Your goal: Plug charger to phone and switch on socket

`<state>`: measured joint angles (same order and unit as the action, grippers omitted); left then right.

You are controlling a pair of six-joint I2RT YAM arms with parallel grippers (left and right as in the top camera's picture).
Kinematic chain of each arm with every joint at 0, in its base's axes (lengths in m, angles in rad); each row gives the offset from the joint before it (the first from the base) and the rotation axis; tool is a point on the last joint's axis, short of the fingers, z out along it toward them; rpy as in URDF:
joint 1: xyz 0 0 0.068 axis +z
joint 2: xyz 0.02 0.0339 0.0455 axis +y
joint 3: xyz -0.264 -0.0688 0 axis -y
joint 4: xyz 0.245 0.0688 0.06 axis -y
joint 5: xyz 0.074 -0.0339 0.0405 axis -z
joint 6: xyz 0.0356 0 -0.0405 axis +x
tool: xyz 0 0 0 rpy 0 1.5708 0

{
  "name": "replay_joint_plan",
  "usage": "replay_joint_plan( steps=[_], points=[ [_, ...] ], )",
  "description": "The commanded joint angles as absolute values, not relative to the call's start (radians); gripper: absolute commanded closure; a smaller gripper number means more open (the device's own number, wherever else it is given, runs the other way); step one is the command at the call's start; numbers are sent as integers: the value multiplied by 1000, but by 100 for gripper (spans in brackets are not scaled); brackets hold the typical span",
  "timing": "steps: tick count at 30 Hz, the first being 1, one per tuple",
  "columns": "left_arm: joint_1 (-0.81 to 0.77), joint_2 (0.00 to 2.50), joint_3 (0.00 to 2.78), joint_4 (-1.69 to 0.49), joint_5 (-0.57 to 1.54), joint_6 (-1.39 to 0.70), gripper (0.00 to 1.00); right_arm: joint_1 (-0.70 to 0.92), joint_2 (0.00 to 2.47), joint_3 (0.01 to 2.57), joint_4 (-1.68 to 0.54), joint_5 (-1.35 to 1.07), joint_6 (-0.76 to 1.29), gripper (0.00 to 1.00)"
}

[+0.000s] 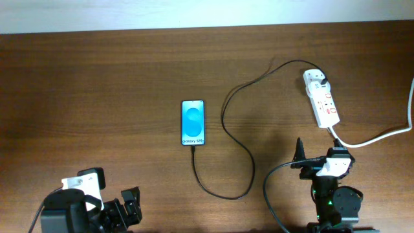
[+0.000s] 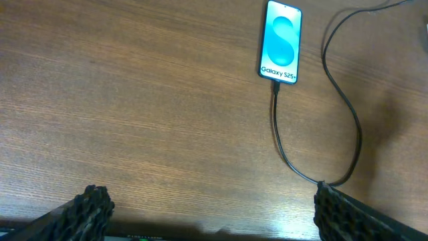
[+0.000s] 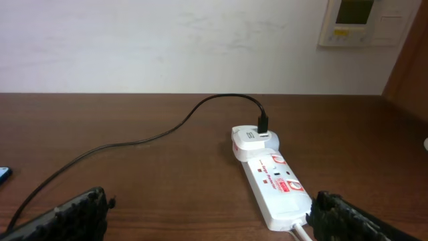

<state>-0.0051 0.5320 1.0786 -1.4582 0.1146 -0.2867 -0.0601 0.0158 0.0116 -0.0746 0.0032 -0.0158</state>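
Note:
The phone (image 1: 193,122) lies face up mid-table with its blue screen lit; it also shows in the left wrist view (image 2: 281,41). The black charger cable (image 1: 228,126) runs from the phone's near end, where its tip sits in the port, in a loop to the white adapter (image 1: 314,77) plugged into the socket (image 1: 322,98). The socket and adapter show in the right wrist view (image 3: 274,184). My left gripper (image 2: 212,213) is open and empty at the near left edge. My right gripper (image 3: 212,215) is open and empty, just short of the socket's near end.
The socket's thick white cord (image 1: 381,134) runs off to the right edge. A wall panel (image 3: 358,20) hangs behind the table in the right wrist view. Bare wooden tabletop (image 1: 97,97) spreads left of the phone.

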Motion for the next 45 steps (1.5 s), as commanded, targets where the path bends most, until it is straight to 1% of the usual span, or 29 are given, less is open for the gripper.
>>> replay_joint_plan(
  steps=[1,23,24,27,31,34,37,40,45],
  points=[
    [-6,530,1082,-1457,104,-274,1,-68,6,6,-80,9,-26,2],
    [-6,530,1082,-1457,104,-274,1,-68,6,6,-80,9,-26,2],
    [-6,530,1082,-1472,72,-273,1,-68,6,6,-80,9,-26,2],
    [-39,522,1081,-1525,63,-274,1,-68,6,6,-80,9,-26,2],
    [-49,492,1081,-1523,55,-274,1,-68,6,6,-80,9,-26,2],
    [-50,368,1077,-1387,64,-279,1,-68,6,6,-80,9,-26,2],
    [-71,266,1011,-1242,62,-270,0,-68,6,6,-80,9,-26,2],
    [-107,189,866,-1085,67,-270,1,-68,6,6,-80,9,-26,2],
    [-112,8,483,-696,136,-271,1,-68,6,6,-80,9,-26,2]
  ],
)
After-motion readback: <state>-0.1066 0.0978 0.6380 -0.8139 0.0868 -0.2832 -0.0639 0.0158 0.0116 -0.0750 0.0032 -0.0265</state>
